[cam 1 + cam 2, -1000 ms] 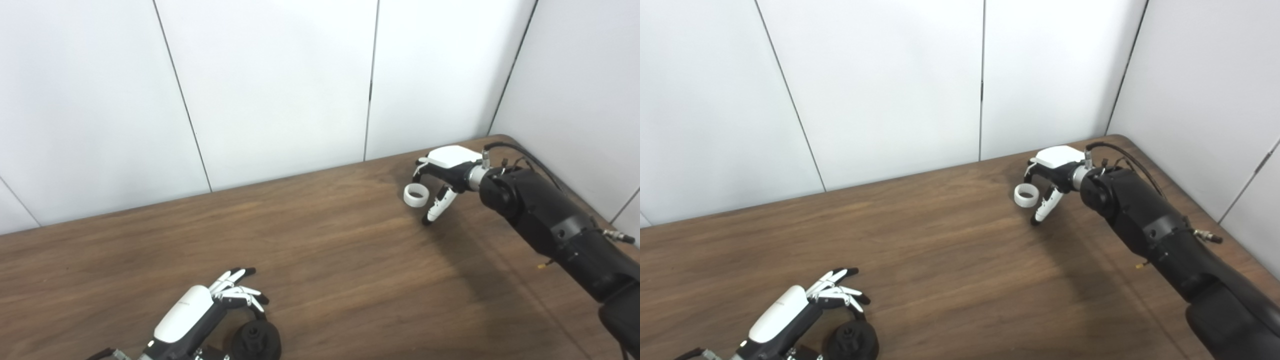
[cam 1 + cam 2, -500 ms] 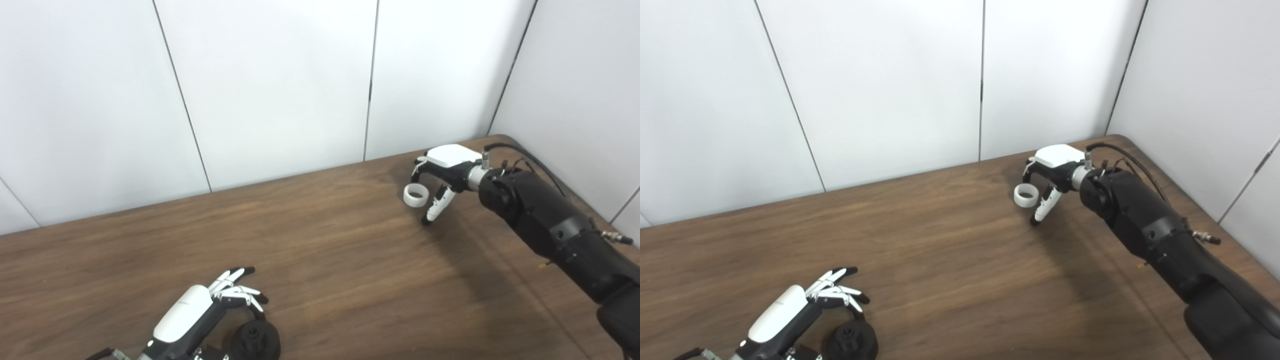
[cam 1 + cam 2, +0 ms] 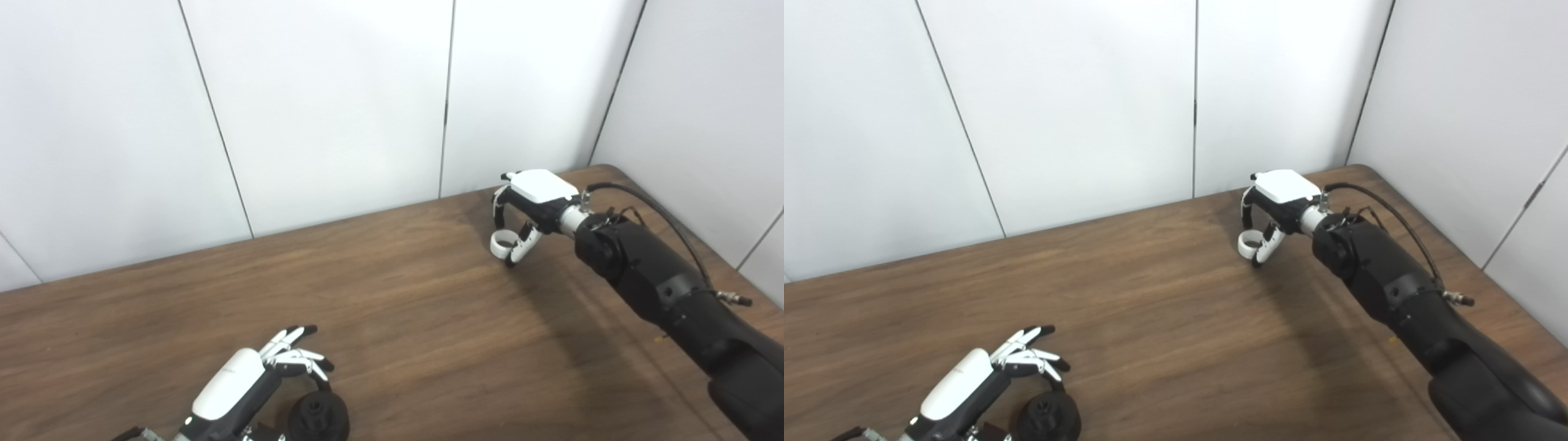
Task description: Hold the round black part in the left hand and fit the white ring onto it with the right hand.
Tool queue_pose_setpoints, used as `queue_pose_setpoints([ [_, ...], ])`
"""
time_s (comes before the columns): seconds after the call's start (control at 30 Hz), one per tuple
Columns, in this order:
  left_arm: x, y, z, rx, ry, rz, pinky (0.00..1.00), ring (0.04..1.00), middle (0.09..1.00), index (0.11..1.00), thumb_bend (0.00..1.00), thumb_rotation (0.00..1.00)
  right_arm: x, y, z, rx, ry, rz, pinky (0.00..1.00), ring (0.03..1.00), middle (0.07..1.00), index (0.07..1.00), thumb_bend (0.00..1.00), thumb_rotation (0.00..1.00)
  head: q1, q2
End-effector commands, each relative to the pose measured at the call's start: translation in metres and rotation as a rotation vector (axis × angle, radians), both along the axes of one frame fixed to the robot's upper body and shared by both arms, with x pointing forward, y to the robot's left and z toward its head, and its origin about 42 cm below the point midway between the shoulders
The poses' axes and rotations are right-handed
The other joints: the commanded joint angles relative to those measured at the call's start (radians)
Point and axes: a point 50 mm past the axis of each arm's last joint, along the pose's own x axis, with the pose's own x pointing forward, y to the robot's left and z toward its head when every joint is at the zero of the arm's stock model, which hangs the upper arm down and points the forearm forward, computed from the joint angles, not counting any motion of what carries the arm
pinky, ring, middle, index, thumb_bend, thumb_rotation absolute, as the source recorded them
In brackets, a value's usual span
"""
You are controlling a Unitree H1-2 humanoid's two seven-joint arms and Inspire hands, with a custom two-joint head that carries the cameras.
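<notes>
The task is at its start: the ring is not yet lifted, and ring and black part are well apart. The right hand (image 3: 525, 208) arches over the ring (image 3: 502, 243) near the counter's (image 3: 429, 318) far right corner. Its fingers (image 3: 497, 205) curl down on the ring's far side and the thumb sits just beside its near side. They look to be closing in a pinch on it, but whether they have gripped it cannot be told. The ring appears to rest on the counter.

Far from the ring, at the counter's near edge, the left hand (image 3: 245, 386) holds the black part (image 3: 318, 419). Its fingers are spread and bent over the part's far side, and with the thumb they hold it.

Still to do, by this reading: secure the grasp on the ring, carry the ring across to the black part and press it on.
</notes>
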Motion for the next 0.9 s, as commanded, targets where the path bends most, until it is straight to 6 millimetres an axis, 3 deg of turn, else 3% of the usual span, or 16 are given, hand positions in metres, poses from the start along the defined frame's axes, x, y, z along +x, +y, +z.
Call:
queue_pose_setpoints([
  [0.0, 0.005, 0.002, 0.02, -0.044, -0.064, -0.007, 1.0, 0.964, 0.728, 0.481, 0.52, 0.06, 0.003, -0.002, 0.0, -0.053, 0.021, -0.009, 1.0, 0.969, 0.773, 0.482, 0.53, 0.14, -0.008, 0.03],
  [0.1, 0.003, 0.008, 0.026, -0.047, -0.07, 0.0, 1.0, 0.962, 0.731, 0.481, 0.52, 0.06, 0.002, -0.002, 0.002, -0.062, 0.044, -0.014, 1.0, 0.978, 0.774, 0.482, 0.53, 0.14, -0.021, 0.05],
  [0.4, 0.005, 0.018, 0.029, -0.05, -0.068, 0.004, 1.0, 0.969, 0.735, 0.481, 0.52, 0.06, -0.003, -0.007, 0.013, -0.072, 0.067, -0.022, 1.0, 0.978, 0.775, 0.482, 0.53, 0.14, -0.027, 0.062],
  [0.67, 0.011, 0.015, 0.027, -0.059, -0.064, 0.013, 1.0, 0.961, 0.729, 0.481, 0.52, 0.06, -0.008, -0.01, 0.018, -0.101, 0.078, 0.008, 1.0, 0.969, 0.769, 0.482, 0.53, 0.14, -0.005, 0.061],
  [0.87, 0.014, 0.009, 0.025, -0.062, -0.053, 0.015, 1.0, 0.956, 0.727, 0.481, 0.52, 0.06, -0.009, 0.003, 0.037, -0.099, 0.019, 0.061, 1.0, 0.962, 0.764, 0.482, 0.53, 0.14, 0.022, 0.062],
])
